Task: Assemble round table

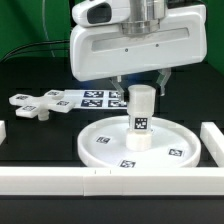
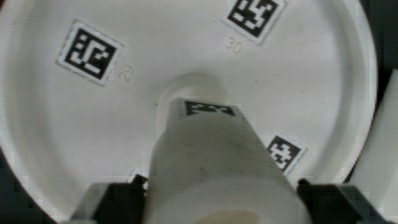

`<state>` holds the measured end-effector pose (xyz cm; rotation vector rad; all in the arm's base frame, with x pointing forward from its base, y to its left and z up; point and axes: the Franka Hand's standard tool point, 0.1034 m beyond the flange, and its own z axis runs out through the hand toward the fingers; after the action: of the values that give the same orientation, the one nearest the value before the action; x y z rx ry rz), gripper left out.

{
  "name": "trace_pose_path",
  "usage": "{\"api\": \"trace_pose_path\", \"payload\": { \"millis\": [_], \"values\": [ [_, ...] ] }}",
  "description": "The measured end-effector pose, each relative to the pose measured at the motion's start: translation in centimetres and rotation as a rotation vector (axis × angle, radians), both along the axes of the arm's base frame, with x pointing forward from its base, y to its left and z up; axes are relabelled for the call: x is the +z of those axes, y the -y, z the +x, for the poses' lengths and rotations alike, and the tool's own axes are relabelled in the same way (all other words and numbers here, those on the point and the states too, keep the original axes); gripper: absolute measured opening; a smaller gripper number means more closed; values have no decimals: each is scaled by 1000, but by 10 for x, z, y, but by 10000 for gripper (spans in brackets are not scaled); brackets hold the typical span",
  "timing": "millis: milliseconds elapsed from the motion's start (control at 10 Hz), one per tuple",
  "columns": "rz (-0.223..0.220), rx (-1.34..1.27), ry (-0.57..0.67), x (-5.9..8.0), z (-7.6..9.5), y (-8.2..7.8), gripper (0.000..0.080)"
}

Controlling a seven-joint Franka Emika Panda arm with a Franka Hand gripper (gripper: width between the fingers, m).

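hand (image 1: 140,88) straddled your smooth white cylinder post (image 1: 141,120) | upright on glossy rimmed round disc (image 1: 185,138) | clamped or not, couldn't tell

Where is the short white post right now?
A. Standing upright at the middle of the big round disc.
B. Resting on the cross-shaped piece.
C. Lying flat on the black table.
A: the post stands upright at the centre of the disc, while the cross-shaped piece lies apart from both.

Upright white post (image 1: 141,116) central on the rimmed disc (image 1: 170,136), partly closed tool (image 1: 140,87) around its top.
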<state>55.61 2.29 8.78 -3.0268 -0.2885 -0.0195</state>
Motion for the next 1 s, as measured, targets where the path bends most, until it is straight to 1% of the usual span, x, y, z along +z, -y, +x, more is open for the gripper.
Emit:
{"api": "trace_pose_path", "payload": {
  "millis": [500,600,800,1000],
  "values": [
    [3,-32,-3,0,0,0,410],
    [23,-204,-18,0,0,-4,410],
    [39,-343,-22,-1,1,-12,410],
    [61,-591,-42,-1,1,-11,410]
  ]
}}
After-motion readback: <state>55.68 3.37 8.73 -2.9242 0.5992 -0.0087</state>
